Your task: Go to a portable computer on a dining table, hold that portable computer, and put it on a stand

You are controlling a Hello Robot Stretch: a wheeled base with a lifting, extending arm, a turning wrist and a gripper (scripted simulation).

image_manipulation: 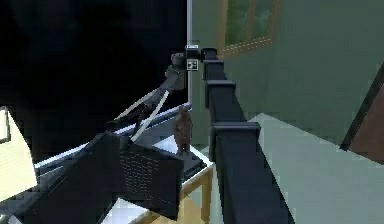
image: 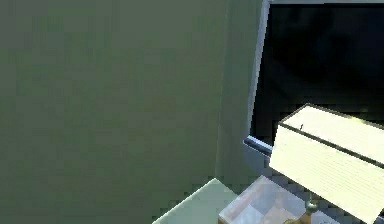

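- A dark laptop point(image_manipulation: 140, 175) is seen below the gripper point(image_manipulation: 140, 118), by a white stand point(image_manipulation: 197, 160).
- Whether the laptop is held cannot be told.
- A lamp point(image: 335, 152) is seen by a window point(image: 320, 60).

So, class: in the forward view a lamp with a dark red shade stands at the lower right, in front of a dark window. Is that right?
Not quite. The lamp has a pale cream shade, not a dark red one, as the forward view shows. The rest holds: it stands at the lower right, in front of the dark window.
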